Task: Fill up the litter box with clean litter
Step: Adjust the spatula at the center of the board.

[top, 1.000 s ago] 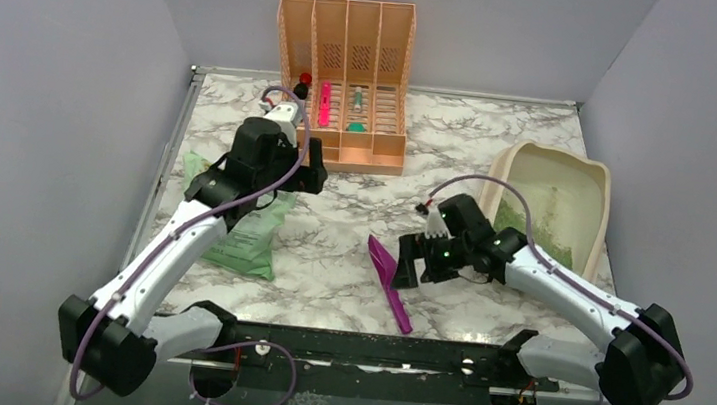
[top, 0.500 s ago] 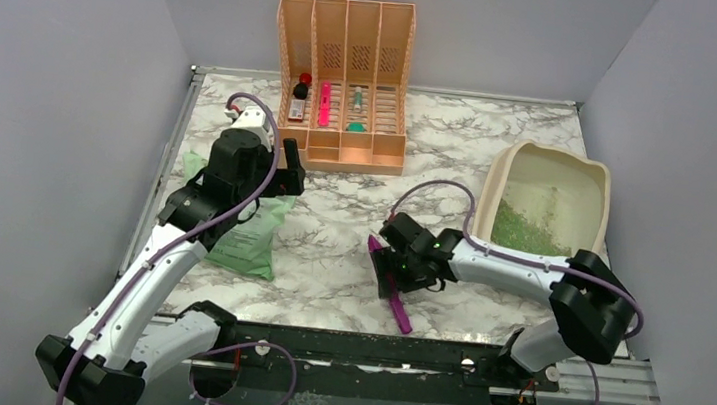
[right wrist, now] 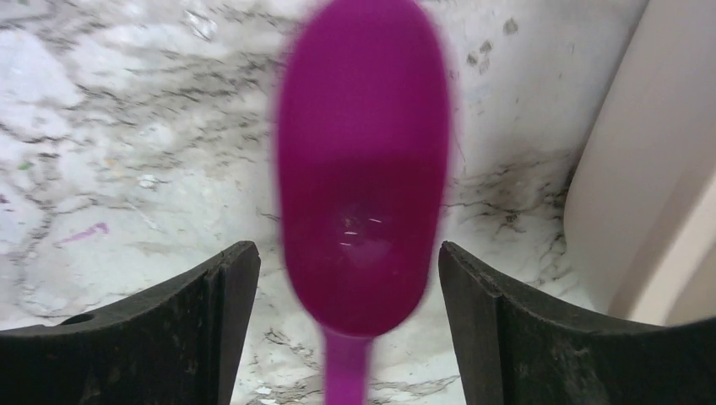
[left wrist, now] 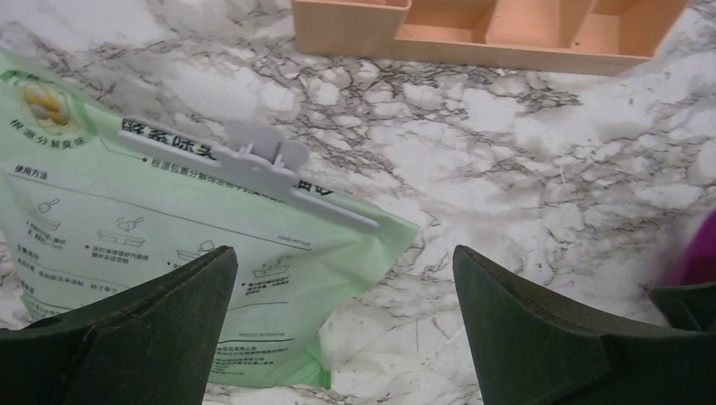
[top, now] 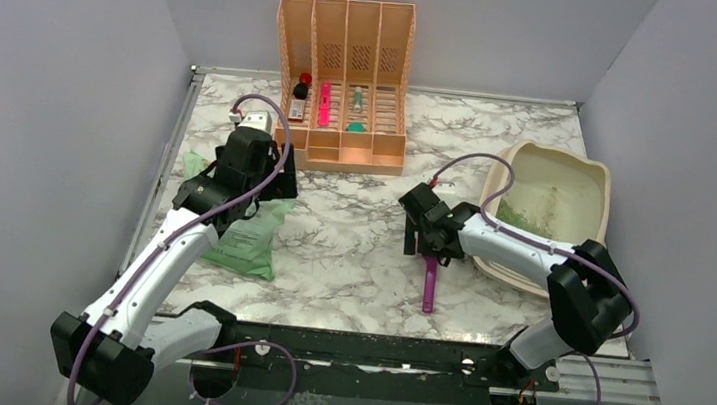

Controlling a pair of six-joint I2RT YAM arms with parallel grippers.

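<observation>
The scoop [right wrist: 363, 169] is glossy plastic, the litter box [top: 602, 188] matt plastic.

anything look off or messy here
The green litter is bunched at the near end of the litter box, leaving the far floor mostly bare. A purple scoop lies empty on the table near it.

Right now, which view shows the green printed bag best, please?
Left wrist: the bag lies close, print and grey clip clear. In the top view the left arm covers part of it; the right wrist shows none.
</observation>
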